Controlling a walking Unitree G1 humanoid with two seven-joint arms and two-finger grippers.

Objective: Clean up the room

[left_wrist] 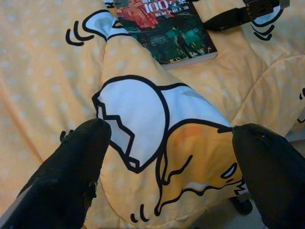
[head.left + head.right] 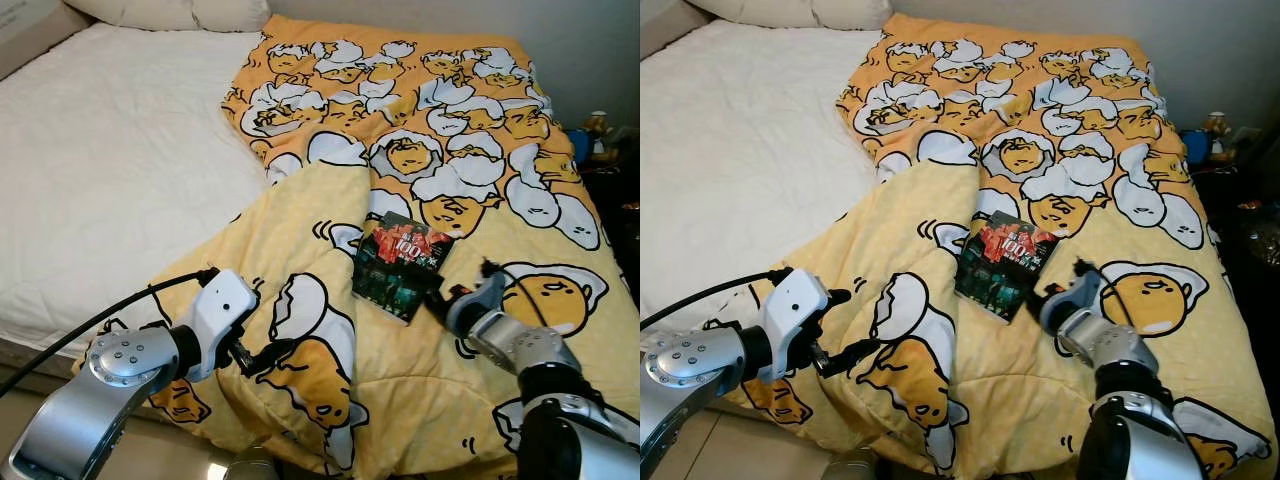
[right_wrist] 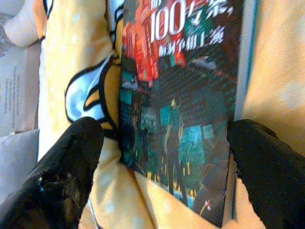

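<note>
Right wrist view looks straight down the right gripper (image 3: 164,157) onto the book (image 3: 183,95), whose near corner lies just ahead of and between the two black fingers; the jaws are spread wider than the book's short side and hold nothing. In the head views the book (image 2: 400,265) lies flat on the yellow blanket (image 2: 300,240) near the middle of the bed (image 2: 110,170), its long axis running from near the right gripper (image 2: 455,300) up and away across the bed, one long edge toward that gripper. The right arm is clearly nearer; the left gripper (image 2: 255,355) sits well apart at the blanket's lower edge, jaws also spread, a fold of cloth lying well below its fingers (image 1: 71,176) without being pinched. The book is a thin paperback with a glossy dark cover of red and teal; the blanket is soft, quilted and rumpled, printed with egg cartoons, so the book will likely sink slightly if pressed.
</note>
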